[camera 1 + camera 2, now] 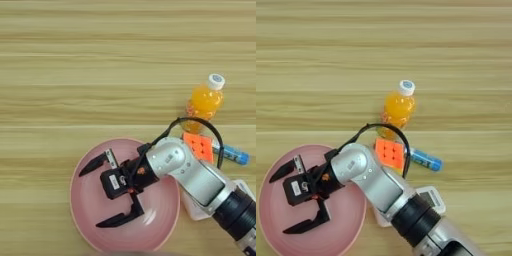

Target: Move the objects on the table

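Observation:
My right gripper (92, 196) hangs open over the pink plate (87, 220), its two black fingers spread wide with nothing between them. The plate sits at the table's near edge and holds nothing. To the right of the plate, the orange juice bottle (205, 102) lies with its white cap pointing away from me. Just below it sits the puzzle cube (199, 146), orange face up, with the thin blue tube (234, 155) beside it on the right. The white remote control (432, 197) lies mostly hidden under my silver forearm. All of this rests on the tan wooden table (100, 65).

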You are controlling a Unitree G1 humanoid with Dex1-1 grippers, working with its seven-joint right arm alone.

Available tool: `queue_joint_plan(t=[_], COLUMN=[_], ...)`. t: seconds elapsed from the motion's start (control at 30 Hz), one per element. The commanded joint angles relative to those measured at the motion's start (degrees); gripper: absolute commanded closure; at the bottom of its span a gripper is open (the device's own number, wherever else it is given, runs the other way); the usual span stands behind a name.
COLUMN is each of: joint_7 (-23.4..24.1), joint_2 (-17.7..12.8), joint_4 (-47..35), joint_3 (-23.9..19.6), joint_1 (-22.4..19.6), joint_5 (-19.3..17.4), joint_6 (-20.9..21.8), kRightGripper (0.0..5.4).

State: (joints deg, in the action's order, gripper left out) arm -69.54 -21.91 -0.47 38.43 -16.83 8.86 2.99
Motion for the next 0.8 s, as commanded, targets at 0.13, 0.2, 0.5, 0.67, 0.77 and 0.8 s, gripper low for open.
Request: queue_joint_plan(t=[0.13, 0.2, 0.5, 0.67, 0.77, 0.8], joint_7=[3.18, 3.4, 4.16, 4.49, 4.55, 4.65], joint_2=[1.65, 1.93, 2.22, 2.4, 2.34, 2.33], joint_4=[3.39, 3.55, 3.88, 3.94, 3.9, 3.9], joint_3=[1.87, 1.74, 1.42, 1.29, 1.34, 1.34], joint_1=[-2.13, -2.26, -2.19, -2.16, -2.2, -2.22], joint_5=[3.66, 3.49, 3.36, 3.23, 3.37, 3.46], joint_6=[-2.5, -2.54, -1.83, -1.59, -1.43, -1.44], kRightGripper=[0.03, 0.03, 0.03, 0.03, 0.03, 0.03])
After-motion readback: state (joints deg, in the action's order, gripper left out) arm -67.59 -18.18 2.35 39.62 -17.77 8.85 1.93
